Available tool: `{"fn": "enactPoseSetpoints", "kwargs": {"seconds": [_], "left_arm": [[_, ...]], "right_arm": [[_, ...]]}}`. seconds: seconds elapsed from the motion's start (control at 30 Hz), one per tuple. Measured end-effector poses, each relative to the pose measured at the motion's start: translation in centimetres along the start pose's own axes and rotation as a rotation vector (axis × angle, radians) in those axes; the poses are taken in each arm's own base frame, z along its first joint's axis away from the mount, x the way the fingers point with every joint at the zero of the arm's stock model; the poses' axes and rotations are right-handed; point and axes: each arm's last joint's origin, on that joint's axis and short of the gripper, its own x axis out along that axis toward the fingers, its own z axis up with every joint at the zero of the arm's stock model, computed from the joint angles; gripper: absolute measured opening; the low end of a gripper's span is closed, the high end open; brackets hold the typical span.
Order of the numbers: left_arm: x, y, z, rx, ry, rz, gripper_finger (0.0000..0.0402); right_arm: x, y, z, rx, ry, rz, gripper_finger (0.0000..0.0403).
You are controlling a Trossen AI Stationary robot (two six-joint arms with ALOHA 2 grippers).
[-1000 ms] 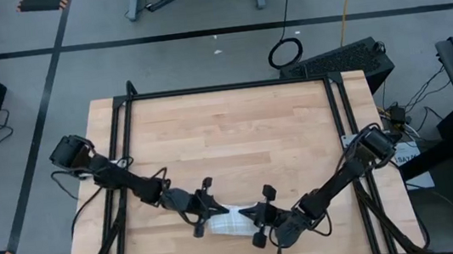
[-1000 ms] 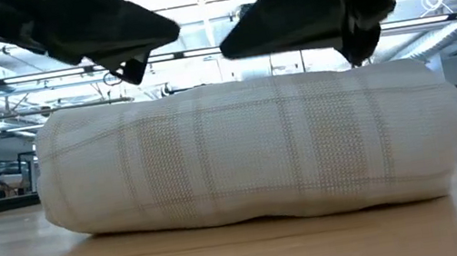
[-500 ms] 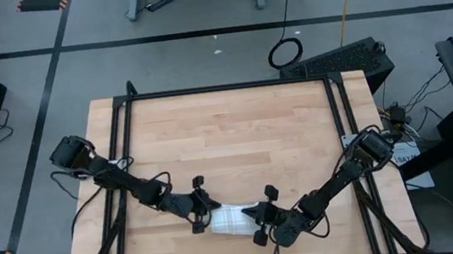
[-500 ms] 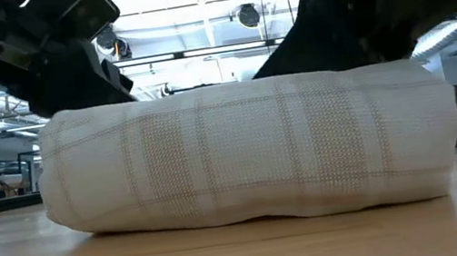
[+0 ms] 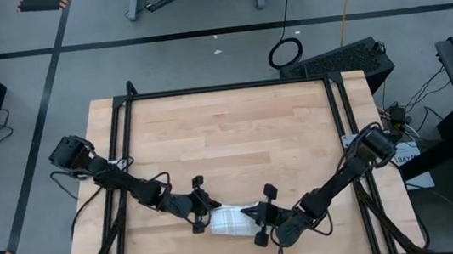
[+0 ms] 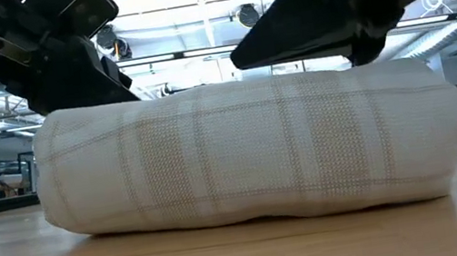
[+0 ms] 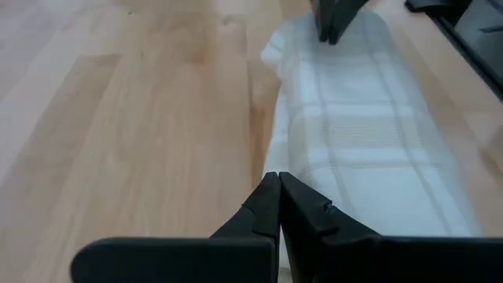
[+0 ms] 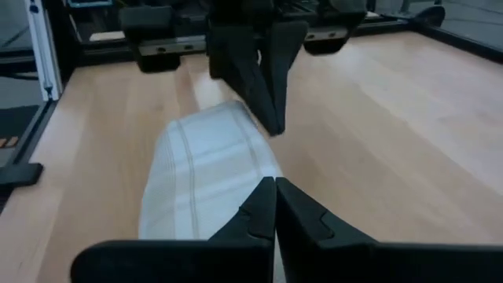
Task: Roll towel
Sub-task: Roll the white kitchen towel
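- Two tools flank the towel [image 5: 230, 220], which lies as a finished-looking roll on the counter [image 5: 236, 134] near its front edge, between the arms.
- The left tool [image 7: 277, 189] has its fingers pressed together, empty, tip just at one end of the roll.
- The right tool [image 8: 274, 191] is likewise pinched together on nothing, poised over the other end.
- Judging by the low view, the roll is even and holds its shape unaided, so the task looks nearly done.
- To finish well: lift both tools straight up and away, without dragging across the cloth, so no layer snags and the outer edge stays tucked.
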Motion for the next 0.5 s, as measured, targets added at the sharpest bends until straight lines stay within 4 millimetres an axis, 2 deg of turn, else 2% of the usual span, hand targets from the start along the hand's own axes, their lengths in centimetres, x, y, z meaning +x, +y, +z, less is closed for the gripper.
{"fn": "enactPoseSetpoints", "kwargs": {"seconds": [0.3, 0.5], "left_arm": [[-2.2, -0.9, 1.5, 0.018, -0.071, 0.013, 0.001], [-1.3, -1.5, 0.0, 0.015, -0.007, 0.011, 0.001]], "right_arm": [[-0.5, -0.6, -1.0, -0.03, 0.092, -0.045, 0.0], [-0.5, -0.8, -1.3, -0.031, 0.11, -0.058, 0.0]]}}
